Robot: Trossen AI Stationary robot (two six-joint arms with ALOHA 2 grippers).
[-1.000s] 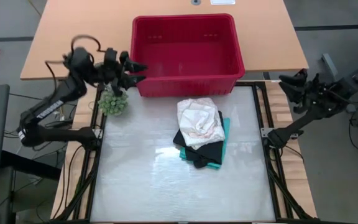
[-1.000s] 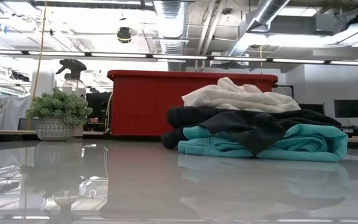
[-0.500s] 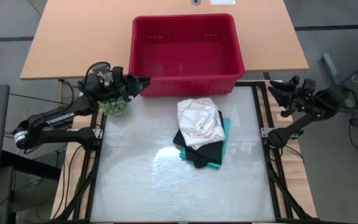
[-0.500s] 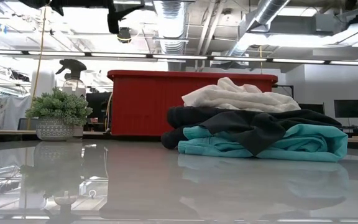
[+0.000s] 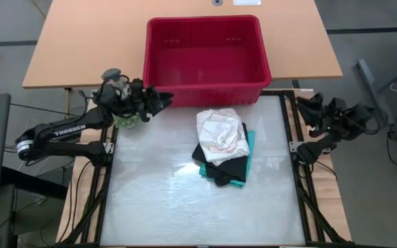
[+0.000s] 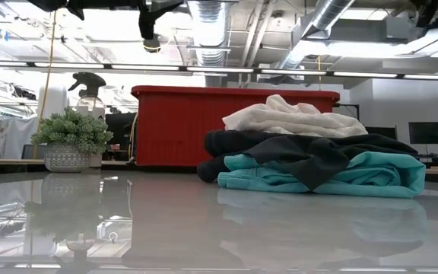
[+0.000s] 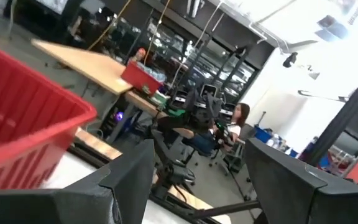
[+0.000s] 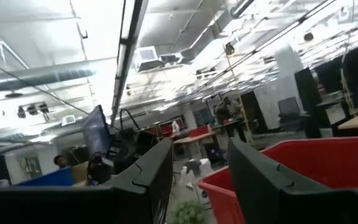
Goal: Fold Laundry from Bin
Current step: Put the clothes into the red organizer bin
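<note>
Three garments sat stacked near the middle of the counter (image 5: 150, 200): a crumpled white top (image 5: 220, 132) uppermost, a black garment (image 5: 219, 165) under it, and a teal garment (image 5: 240, 176) at the bottom, its edge peeking out on the side nearer the right arm. We judged that the laundry had been piled this way because the folding was all but done; the black and teal pieces lay roughly flattened, one over the next. We could not pick out a separate small white cloth.

The bin (image 5: 205, 52) stood just behind the stack, apart from it, and looked empty from above. It was rigid red plastic with slotted walls and a rolled rim, a hard contrast to the soft, rumpled cloth. The white top looked light and wrinkled; the black and teal pieces looked thicker and smoother, with rounded folded edges in the low view. The counter itself was glossy and mirrored the pile.

We saw the left end effector (image 5: 158, 100) at the bin's near left corner, above a small potted plant (image 5: 124, 118), its fingers parted and holding nothing. The right end effector (image 5: 310, 109) hung off the counter's right edge, well apart from the laundry, fingers parted by a narrower gap and likewise empty. We took both arms to be pulled clear because nothing remained to grasp.
</note>
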